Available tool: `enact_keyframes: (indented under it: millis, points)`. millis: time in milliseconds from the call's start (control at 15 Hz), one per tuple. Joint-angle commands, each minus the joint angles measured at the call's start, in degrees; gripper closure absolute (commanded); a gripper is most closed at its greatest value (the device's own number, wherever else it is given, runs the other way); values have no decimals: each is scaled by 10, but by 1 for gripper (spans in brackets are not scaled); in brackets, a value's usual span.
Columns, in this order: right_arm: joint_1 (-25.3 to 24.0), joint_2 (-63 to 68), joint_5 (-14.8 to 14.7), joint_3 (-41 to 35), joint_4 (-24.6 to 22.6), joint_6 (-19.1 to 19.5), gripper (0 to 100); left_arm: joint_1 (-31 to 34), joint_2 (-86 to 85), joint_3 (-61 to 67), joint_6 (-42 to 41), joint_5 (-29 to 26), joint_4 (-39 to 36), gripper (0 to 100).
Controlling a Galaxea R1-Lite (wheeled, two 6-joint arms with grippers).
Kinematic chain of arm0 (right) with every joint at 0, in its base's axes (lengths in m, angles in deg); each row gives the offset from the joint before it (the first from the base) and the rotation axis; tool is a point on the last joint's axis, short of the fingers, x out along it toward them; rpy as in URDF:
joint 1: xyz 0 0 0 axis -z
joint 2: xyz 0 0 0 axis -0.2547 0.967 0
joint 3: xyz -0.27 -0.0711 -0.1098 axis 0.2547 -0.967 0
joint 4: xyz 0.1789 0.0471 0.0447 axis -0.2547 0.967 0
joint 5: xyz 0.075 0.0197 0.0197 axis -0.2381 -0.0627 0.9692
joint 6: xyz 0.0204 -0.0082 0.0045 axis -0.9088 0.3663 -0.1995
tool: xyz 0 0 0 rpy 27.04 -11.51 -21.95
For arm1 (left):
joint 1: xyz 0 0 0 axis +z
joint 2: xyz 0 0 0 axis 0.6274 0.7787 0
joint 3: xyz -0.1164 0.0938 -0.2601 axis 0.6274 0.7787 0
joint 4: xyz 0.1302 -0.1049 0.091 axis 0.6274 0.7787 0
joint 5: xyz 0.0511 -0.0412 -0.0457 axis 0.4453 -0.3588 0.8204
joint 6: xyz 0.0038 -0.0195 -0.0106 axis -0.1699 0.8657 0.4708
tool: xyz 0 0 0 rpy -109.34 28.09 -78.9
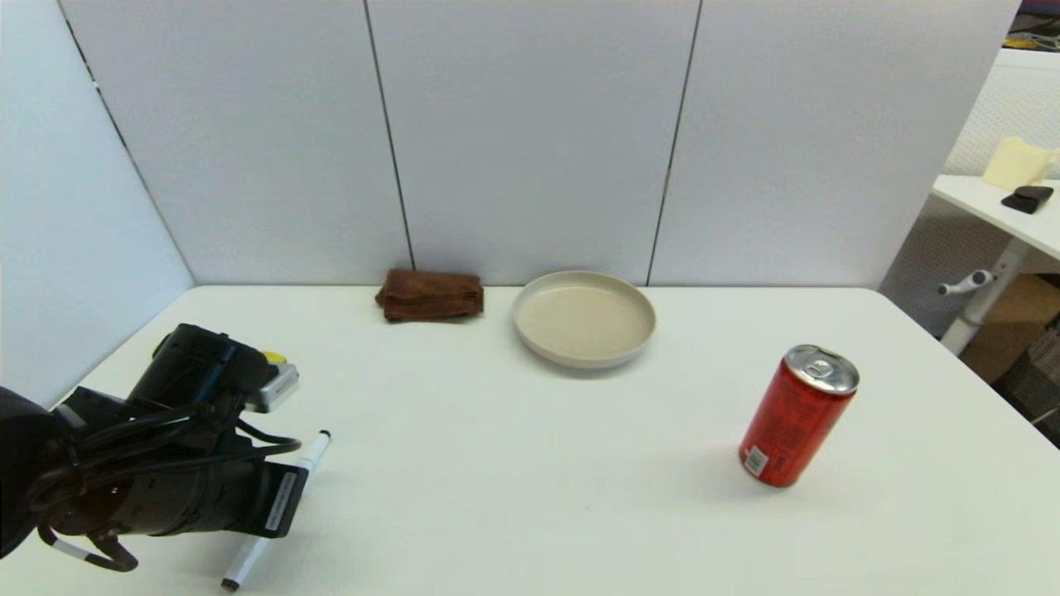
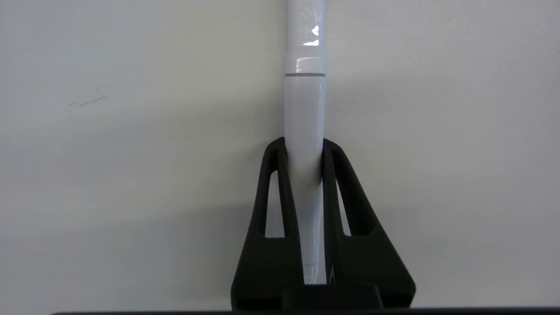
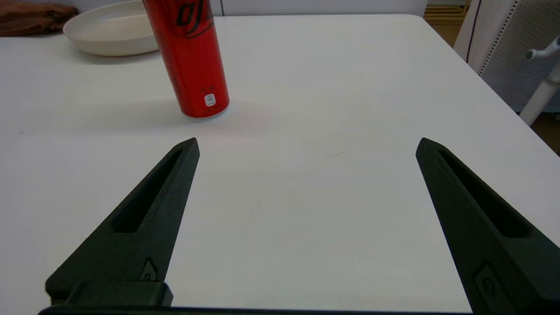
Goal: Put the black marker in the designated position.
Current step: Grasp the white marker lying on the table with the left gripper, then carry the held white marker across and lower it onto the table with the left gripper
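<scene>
The black marker [image 1: 313,451], a slim white pen with black tips, lies slanted at the table's front left, its middle hidden under my left arm [image 1: 190,463]. In the left wrist view my left gripper [image 2: 305,146] is shut on the marker's white barrel [image 2: 305,105], low over the table. Both fingers [image 2: 275,175] press against the barrel's sides. My right gripper [image 3: 306,144] stands open over bare table at the front right, holding nothing; it is out of the head view.
A red can [image 1: 795,418] stands upright at the right, just ahead of the right gripper. A beige plate [image 1: 523,324] and a folded brown cloth [image 1: 431,295] sit at the back by the wall. Something yellow [image 1: 274,358] peeks from behind the left wrist.
</scene>
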Motion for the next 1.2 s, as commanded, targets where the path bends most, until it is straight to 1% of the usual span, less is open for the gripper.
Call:
enact_keyframes:
  millis: [67, 200, 400, 600, 933, 1133, 1200]
  points:
    - [0, 1, 0, 0, 0, 0, 0, -1, -3, -3, 0, 0, 2, 100]
    - [0, 1, 0, 0, 0, 0, 0, -10, -5, -22, 0, 0, 3, 100]
    - [0, 1, 0, 0, 0, 0, 0, -53, 5, -101, -9, -1, 10, 100]
    - [0, 1, 0, 0, 0, 0, 0, -115, 51, -228, -27, -1, 60, 100]
    - [0, 1, 0, 0, 0, 0, 0, -176, 151, -445, -130, -4, 163, 100]
    - [0, 1, 0, 0, 0, 0, 0, -190, 202, -534, -195, -9, 177, 100]
    - [0, 1, 0, 0, 0, 0, 0, -195, 223, -561, -212, -20, 177, 100]
